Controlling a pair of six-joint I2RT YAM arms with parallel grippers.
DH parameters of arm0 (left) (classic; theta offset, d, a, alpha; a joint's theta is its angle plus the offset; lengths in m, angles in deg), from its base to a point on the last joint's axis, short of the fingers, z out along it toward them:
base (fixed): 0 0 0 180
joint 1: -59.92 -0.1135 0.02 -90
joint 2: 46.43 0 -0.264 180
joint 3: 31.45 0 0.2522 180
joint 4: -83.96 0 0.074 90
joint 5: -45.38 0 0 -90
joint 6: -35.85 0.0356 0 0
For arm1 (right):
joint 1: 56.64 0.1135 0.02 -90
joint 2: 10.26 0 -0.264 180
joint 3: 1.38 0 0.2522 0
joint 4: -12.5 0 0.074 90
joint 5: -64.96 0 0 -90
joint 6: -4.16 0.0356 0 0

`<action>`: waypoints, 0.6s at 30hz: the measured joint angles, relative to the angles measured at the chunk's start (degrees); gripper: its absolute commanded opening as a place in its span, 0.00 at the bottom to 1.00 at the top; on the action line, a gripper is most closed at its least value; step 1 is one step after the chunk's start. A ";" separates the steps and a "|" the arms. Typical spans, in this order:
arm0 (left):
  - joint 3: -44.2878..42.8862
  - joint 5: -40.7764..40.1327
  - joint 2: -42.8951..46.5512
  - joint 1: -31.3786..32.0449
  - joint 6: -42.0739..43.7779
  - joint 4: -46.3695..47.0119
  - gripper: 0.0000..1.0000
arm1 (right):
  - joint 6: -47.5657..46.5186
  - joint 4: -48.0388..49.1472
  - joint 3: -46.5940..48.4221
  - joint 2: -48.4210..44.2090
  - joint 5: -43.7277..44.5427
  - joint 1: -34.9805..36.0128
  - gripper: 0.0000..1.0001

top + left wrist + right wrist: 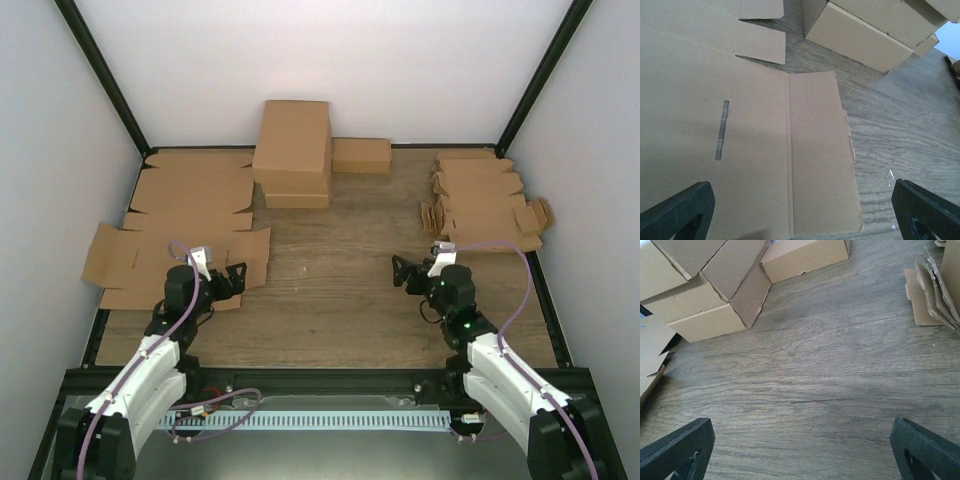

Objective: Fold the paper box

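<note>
Paper box blanks, small brown die-cut pieces with flaps, lie flat in a loose stack of several at the table's far right. The stack's edge shows at the top right of the right wrist view. My right gripper hovers open over bare wood to the left of and nearer than the stack, and its jaws hold nothing. My left gripper is open at the left, and its jaws stand wide above the corner flap of a big flat cardboard sheet, gripping nothing.
Big flat cardboard sheets cover the table's left side. Formed brown boxes are stacked at the back centre, with a smaller one beside them; these boxes also fill the right wrist view's upper left. Black frame posts and white walls enclose the table.
</note>
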 measured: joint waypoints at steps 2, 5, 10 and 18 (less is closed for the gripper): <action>0.00 0.00 0.02 0.00 0.00 0.00 1.00 | 0.02 0.00 0.00 0.04 0.07 0.00 1.00; 0.00 -0.02 0.28 0.00 0.00 -0.02 1.00 | 0.04 0.00 0.04 0.44 0.44 0.00 1.00; 0.00 -0.09 0.98 0.00 0.00 -0.07 1.00 | 0.46 -1.49 2.56 4.92 1.79 0.00 1.00; -1.44 -0.81 1.53 0.00 -1.46 -0.44 1.00 | 1.70 -12.41 21.14 20.41 5.86 -0.26 1.00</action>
